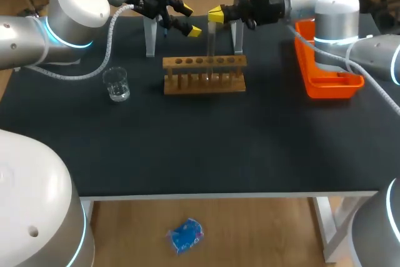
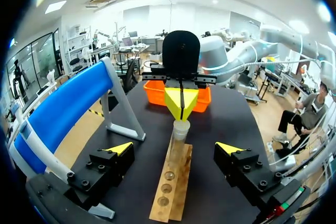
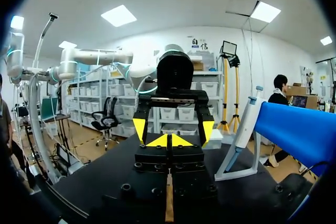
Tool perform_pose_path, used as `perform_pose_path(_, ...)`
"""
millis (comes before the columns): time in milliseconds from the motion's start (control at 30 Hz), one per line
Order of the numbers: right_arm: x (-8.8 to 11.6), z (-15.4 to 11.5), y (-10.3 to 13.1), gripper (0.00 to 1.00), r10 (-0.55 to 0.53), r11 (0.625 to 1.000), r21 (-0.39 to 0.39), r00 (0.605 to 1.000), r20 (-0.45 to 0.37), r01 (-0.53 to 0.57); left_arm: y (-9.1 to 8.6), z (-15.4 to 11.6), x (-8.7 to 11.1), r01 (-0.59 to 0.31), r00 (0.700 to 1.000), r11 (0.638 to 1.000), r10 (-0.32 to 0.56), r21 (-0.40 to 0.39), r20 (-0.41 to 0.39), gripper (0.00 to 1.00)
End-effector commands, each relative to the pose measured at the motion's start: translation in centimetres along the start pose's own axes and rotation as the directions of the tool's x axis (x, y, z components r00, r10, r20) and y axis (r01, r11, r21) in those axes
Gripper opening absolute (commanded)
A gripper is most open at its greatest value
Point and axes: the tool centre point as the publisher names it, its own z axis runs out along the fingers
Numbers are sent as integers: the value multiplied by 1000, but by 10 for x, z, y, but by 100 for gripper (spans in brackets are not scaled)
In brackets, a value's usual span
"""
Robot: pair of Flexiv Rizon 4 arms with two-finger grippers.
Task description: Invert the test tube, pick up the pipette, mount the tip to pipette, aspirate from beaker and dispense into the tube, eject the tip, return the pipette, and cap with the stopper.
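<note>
A matte black desk (image 1: 187,148) carries a slotted wooden rack (image 1: 204,74) near its back edge. The right gripper (image 1: 215,14) is closed just above the top of the clear, slender test tube (image 1: 211,45). The tube stands upright, long axis vertical, its lower end at the rack. The left gripper (image 1: 190,20) gapes apart just beside it.

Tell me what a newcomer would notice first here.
The right gripper, yellow tips closed, sits right at the top of a tube standing in the wooden rack at the back of the table. The left gripper faces it, open, and a bright orange tray sits at the right edge.
</note>
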Motion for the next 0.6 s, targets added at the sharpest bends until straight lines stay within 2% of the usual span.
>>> perform_pose_path(33, 15, -11, 14, 0, 0, 998, 56, 1000, 23, -1, -1, -1, -1, 2, 1000, 1000, -2, -6, -5, 100)
perform_pose_path(133, 24, -20, 18, 0, 19, 993, 119, 1000, 22, -21, -1, -1, -1, 2, 1000, 1000, -2, -6, -5, 100)
perform_pose_path(167, 29, -23, 20, 5, 13, 991, 133, 1000, 17, -15, -1, -1, -1, 2, 1000, 1000, -2, -6, -5, 100)
perform_pose_path(200, 33, -26, 21, 22, 14, 988, 156, 1000, 18, -17, -1, -1, -1, 2, 1000, 1000, -2, -6, -5, 100)
perform_pose_path(267, 42, -33, 24, 100, 17, 980, 196, 1000, 23, -21, -1, -1, -1, 2, 1000, 1000, -2, -6, -5, 100)
perform_pose_path(467, 64, -53, 22, 100, 20, 939, 339, 995, 97, -52, -1, -1, -1, 2, 1000, 1000, -2, -6, -5, 100)
perform_pose_path(600, 75, -67, 14, 100, 23, 923, 376, 987, 161, -82, -2, -4, 1, 5, 1000, 1000, -5, 1, 3, 100)
